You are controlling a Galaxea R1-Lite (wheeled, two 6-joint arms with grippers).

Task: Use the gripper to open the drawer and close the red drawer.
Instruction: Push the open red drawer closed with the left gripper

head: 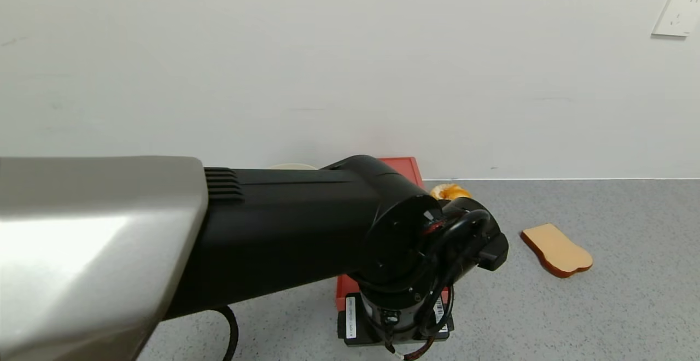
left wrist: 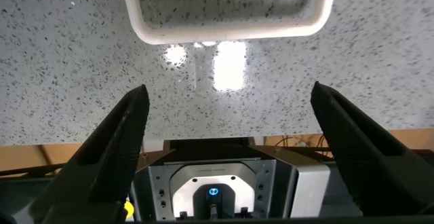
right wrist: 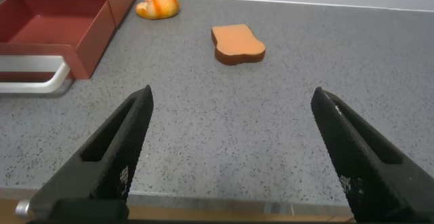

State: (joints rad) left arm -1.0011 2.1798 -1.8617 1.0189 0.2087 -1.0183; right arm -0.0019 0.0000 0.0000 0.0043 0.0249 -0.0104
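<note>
The salmon-red drawer (right wrist: pixel 95 37) stands open in the right wrist view, its tray pulled out and empty, with the white loop handle (right wrist: pixel 41 81) at the front. From the head camera my left arm (head: pixel 328 230) covers most of the drawer (head: pixel 404 165). My left gripper (left wrist: pixel 230 91) points down at the table and is open, nothing between its fingers. The white handle (left wrist: pixel 227 30) lies just beyond the fingertips. My right gripper (right wrist: pixel 232 94) is held open and nearly level above the table near the table's front edge, to the right of the drawer.
A toast slice (head: pixel 556 250) lies on the grey speckled table right of the drawer, and a croissant (head: pixel 448 190) sits by the drawer's back corner near the wall. The rim of a beige bowl (head: pixel 292 166) shows behind the left arm.
</note>
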